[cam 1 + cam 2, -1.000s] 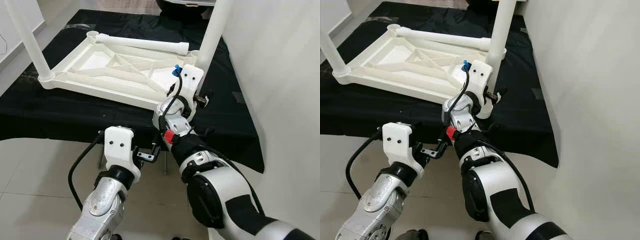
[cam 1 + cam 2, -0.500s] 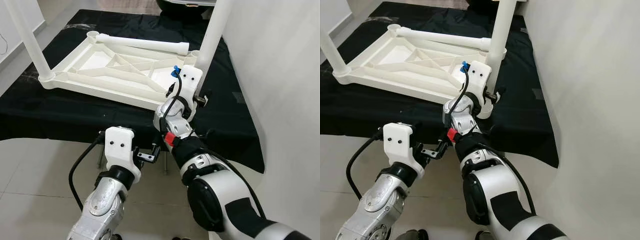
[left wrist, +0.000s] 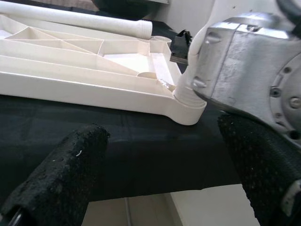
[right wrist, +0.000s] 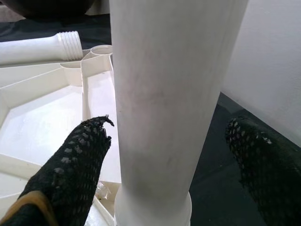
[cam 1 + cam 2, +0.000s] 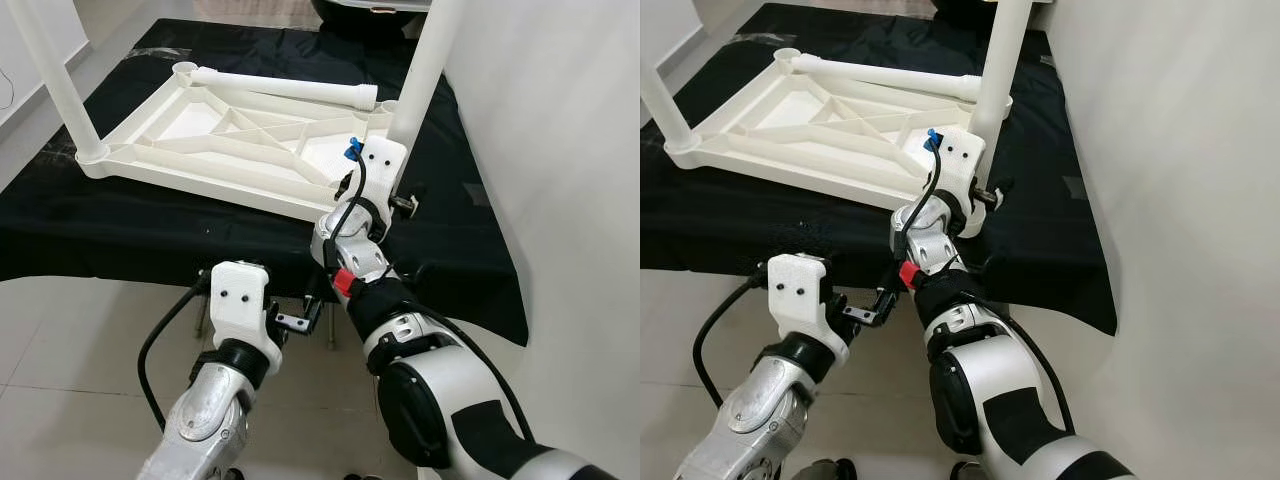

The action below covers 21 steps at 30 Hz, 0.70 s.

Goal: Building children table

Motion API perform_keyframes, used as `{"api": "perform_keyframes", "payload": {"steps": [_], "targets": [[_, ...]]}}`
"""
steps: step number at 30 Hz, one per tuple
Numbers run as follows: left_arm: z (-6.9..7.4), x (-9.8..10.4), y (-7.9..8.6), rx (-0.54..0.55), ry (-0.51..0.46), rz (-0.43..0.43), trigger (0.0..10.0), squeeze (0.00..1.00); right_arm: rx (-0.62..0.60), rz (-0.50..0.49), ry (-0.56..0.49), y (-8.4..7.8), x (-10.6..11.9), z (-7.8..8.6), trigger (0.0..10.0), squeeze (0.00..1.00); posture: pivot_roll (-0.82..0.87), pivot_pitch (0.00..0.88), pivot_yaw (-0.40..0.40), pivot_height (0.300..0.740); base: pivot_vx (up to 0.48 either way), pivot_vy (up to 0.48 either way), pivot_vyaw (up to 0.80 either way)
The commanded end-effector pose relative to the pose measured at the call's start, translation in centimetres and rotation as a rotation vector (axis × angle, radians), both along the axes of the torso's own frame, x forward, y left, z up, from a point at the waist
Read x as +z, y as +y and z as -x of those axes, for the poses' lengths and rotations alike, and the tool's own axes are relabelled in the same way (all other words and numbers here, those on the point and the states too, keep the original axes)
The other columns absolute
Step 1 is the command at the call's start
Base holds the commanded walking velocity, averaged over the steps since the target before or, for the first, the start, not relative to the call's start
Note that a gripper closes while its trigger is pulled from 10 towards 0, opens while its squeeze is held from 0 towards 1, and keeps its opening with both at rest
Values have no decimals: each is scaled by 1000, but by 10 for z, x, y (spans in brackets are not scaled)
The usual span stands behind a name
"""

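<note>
The white plastic table top [image 5: 200,150] lies upside down on a black cloth. One white leg [image 5: 420,70] stands upright in its near right corner socket, and another leg [image 5: 55,70] stands at the near left corner. A third leg [image 5: 285,87] lies loose along the far rim, its threaded end [image 4: 66,44] bare. My right gripper [image 4: 164,165] is open around the base of the right leg [image 4: 164,94], one finger on each side. My left gripper [image 5: 300,318] hangs open and holds nothing, low in front of the table's near edge, facing that corner [image 3: 188,110].
The black cloth [image 5: 120,225] drapes over the support's front edge, with tiled floor [image 5: 80,340] below. A white wall [image 5: 560,150] stands close on the right. My right arm's silver wrist [image 3: 254,61] sits just beside the left gripper's line of sight.
My left arm has sunk a little lower and nearer to me. The right wrist has dropped slightly along the upright leg. The table parts have not moved.
</note>
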<state>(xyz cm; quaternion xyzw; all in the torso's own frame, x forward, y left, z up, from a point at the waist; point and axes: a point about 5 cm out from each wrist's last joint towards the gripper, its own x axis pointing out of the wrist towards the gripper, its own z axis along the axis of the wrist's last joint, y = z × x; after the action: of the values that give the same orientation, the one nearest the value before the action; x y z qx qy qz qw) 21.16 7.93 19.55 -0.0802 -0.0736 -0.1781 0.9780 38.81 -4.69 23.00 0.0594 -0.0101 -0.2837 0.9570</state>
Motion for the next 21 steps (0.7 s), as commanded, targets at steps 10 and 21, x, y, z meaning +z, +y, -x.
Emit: {"api": "perform_keyframes", "payload": {"steps": [10, 21], "targets": [[18, -13, -4, -45, 48, -31, 10000, 0, 11, -3, 7, 4, -2, 2, 10000, 0, 108, 174, -79, 740, 0, 0, 0], [40, -21, 2, -69, 61, -116, 10000, 0, 12, 7, 7, 0, -4, 2, 10000, 0, 113, 177, -81, 740, 0, 0, 0]]}}
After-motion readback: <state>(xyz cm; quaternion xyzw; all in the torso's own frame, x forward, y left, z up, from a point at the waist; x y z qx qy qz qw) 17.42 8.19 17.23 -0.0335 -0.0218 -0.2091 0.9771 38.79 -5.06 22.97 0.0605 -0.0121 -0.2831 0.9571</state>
